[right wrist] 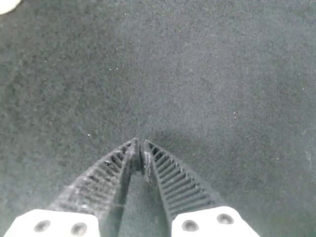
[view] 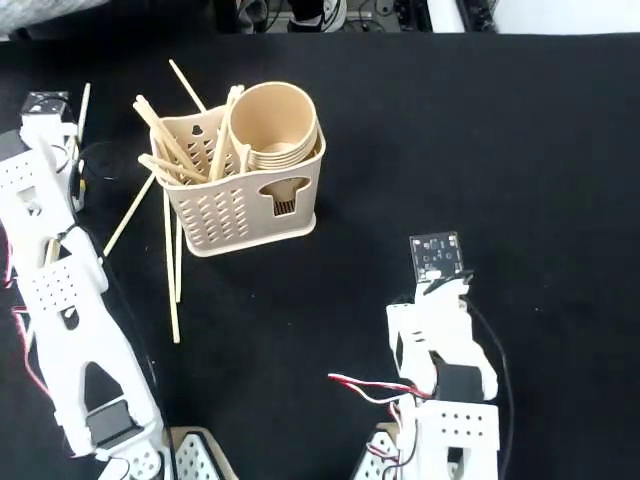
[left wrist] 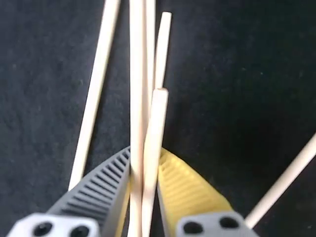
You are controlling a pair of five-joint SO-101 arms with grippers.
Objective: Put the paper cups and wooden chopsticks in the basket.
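Left gripper (left wrist: 145,152) pinches pale wooden chopsticks (left wrist: 154,123), frame's upper left; next probably lift toward beige slotted plastic basket (view: 240,215); right gripper (right wrist: 139,147) pressed together, empty.

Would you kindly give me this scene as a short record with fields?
basket: upright on table
cups: stacked in basket
basket chopsticks: several, standing in basket
loose chopsticks: on table beside basket
left gripper: shut on held chopsticks
right gripper: shut, empty, over bare table
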